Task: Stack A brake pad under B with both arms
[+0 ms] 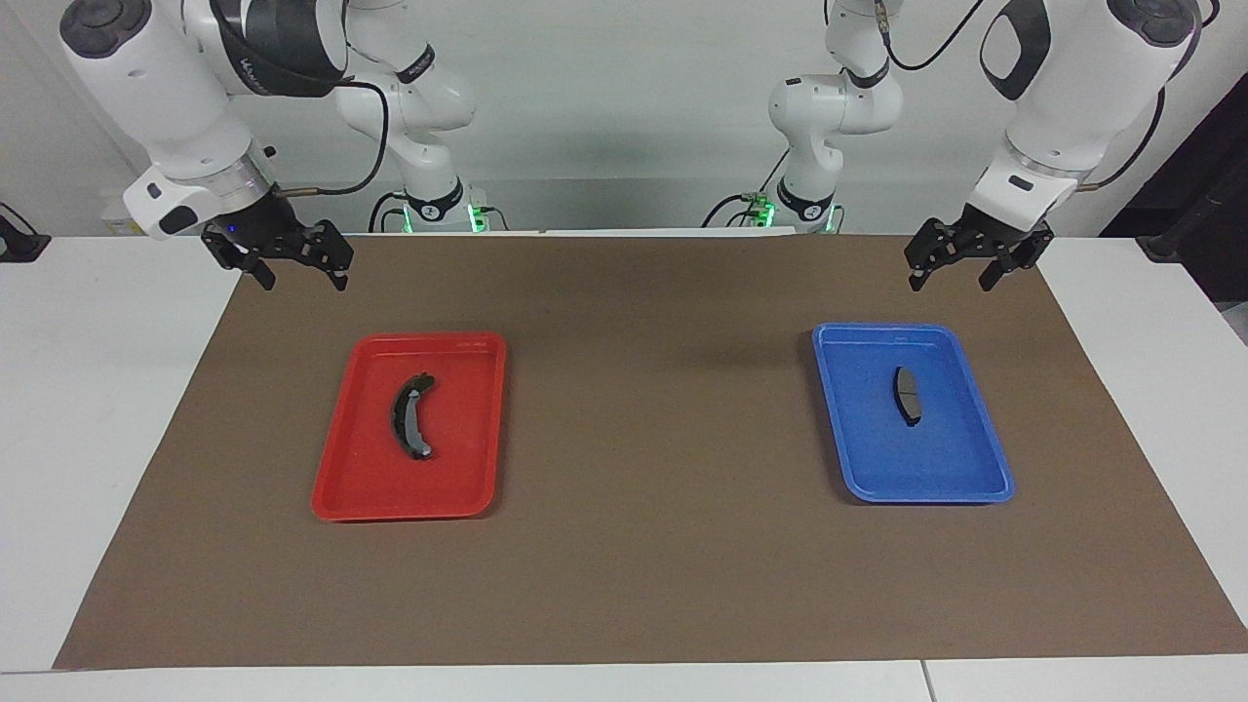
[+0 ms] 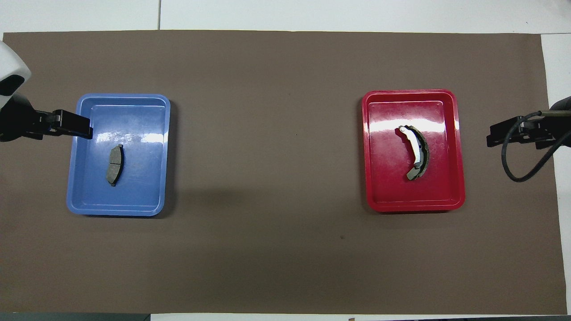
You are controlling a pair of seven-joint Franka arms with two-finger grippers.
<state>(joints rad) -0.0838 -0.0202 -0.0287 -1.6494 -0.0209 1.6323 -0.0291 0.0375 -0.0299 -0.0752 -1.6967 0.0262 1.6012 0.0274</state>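
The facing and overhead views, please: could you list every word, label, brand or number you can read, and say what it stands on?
No text can be read in full.
Right arm: pale lettering on the dark joint cover, too blurred to read.
Red tray, blue tray: no markings visible.
Long curved pad, short gray pad: no readable stamp.
Brown mat: plain.

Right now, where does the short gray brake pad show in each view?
Facing view: short gray pad lies in the blue tray, at the picture's right.
Overhead view: same pad in the blue tray, at the picture's left.
Shared landmark: the blue tray.
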